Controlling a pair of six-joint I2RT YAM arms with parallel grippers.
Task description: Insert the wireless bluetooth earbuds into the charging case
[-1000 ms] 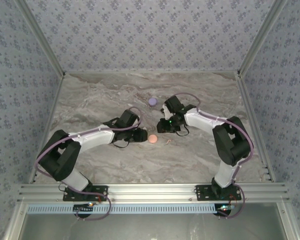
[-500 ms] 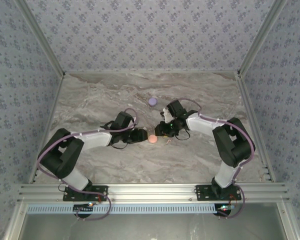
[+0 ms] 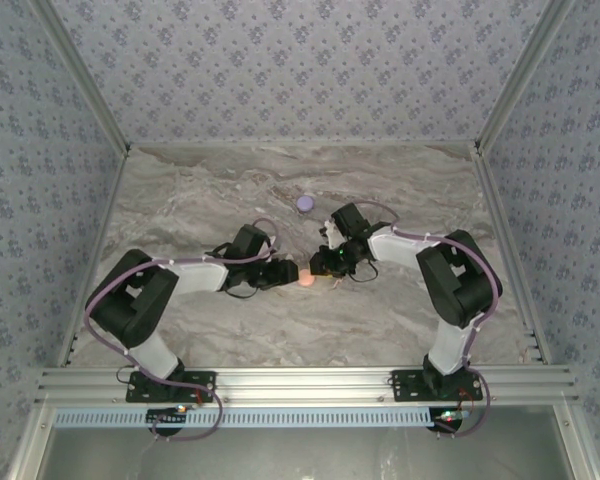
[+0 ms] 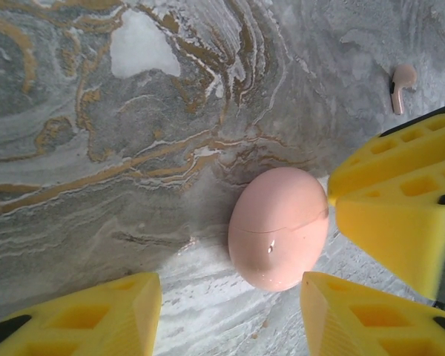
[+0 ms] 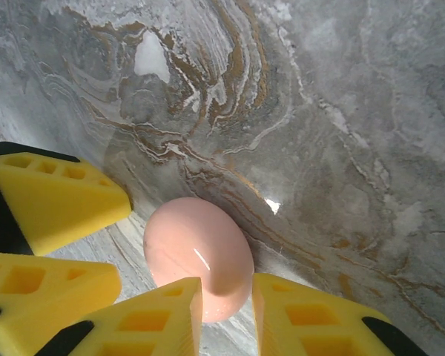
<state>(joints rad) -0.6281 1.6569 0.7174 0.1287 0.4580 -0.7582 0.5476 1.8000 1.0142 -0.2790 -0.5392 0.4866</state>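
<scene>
Under the right end effector (image 5: 226,297), the case (image 5: 199,256) seems partly hidden.

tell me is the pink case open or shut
Shut: the pink case shows only a thin closed seam, no cavity; a pink earbud lies outside it.

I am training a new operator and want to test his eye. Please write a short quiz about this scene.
1. True or false: the pink case stands open.
2. Which colour is the other case, farther back on the table? A) green B) lavender C) black
3. Fill in: in the left wrist view, a small pink ____ lies on the table, apart from the pink case.

Key
1. False: its lid is shut, and only a thin seam shows.
2. B
3. earbud
</scene>
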